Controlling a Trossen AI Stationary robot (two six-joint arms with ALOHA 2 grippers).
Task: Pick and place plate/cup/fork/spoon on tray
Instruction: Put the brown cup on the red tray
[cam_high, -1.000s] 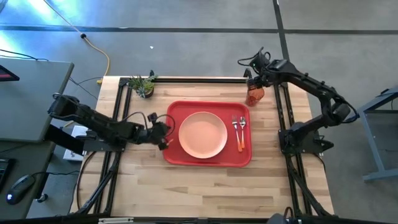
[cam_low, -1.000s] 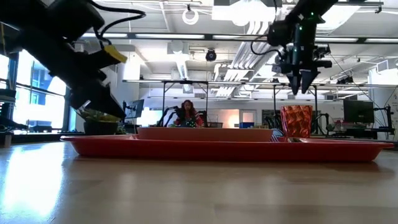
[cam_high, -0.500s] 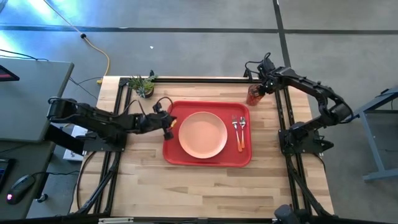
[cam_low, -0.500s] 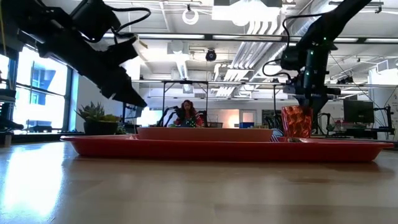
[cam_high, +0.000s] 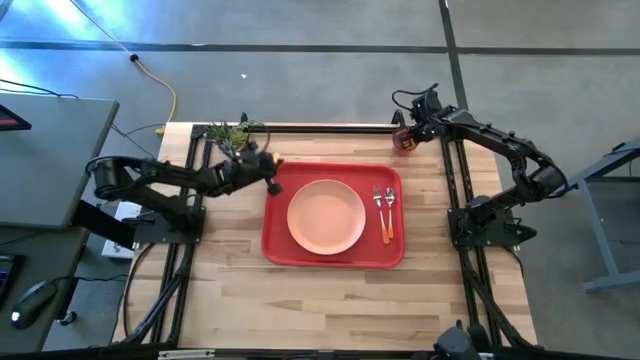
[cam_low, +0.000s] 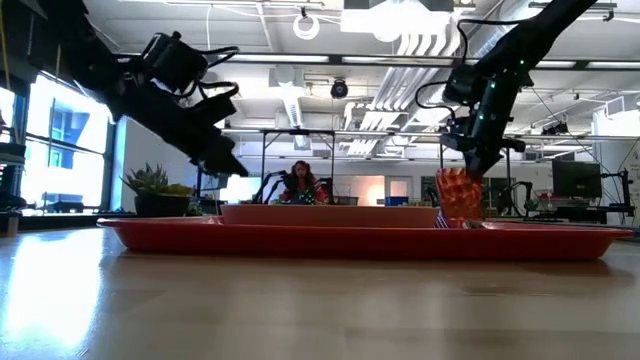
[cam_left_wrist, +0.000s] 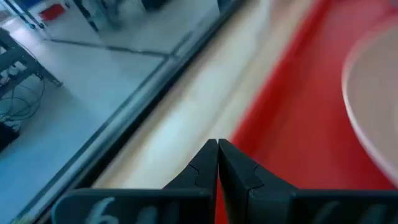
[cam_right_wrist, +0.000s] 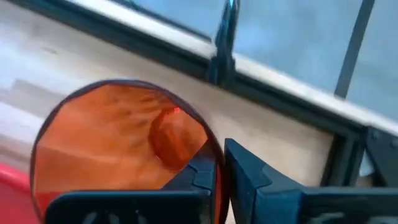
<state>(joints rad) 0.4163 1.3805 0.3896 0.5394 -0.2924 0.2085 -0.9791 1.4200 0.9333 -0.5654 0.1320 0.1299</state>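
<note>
The red tray (cam_high: 280, 240) lies mid-table with the peach plate (cam_high: 326, 216) on it. The fork (cam_high: 377, 205) and spoon (cam_high: 389, 204) lie side by side on the tray, right of the plate. The orange cup (cam_high: 404, 142) is off the tray, beyond its far right corner, with my right gripper (cam_right_wrist: 221, 168) shut on it. In the low view the tray rim hides the cup's base (cam_low: 458, 195). My left gripper (cam_high: 273, 184) hovers shut above the tray's far left corner (cam_left_wrist: 273, 124) and holds nothing. My right gripper pinches the cup's wall at the rim (cam_right_wrist: 214, 146), one finger (cam_right_wrist: 198, 174) inside the cup and the other (cam_right_wrist: 249, 177) outside. The fingers come from above, pointing down. The cup stays about upright, mouth up; whether its base is off the table, I cannot tell.
A small potted plant (cam_high: 232, 135) stands at the far left of the table, close behind my left arm. Black frame rails (cam_high: 455, 180) run along the table's left, right and far sides. Bare wood (cam_high: 330, 300) stretches between the tray and the near edge.
My right gripper has come down over the cup and shut on its rim; the cup has shifted a little toward the far edge. My left gripper, shut throughout, has moved from the tray's left side toward the far edge.
</note>
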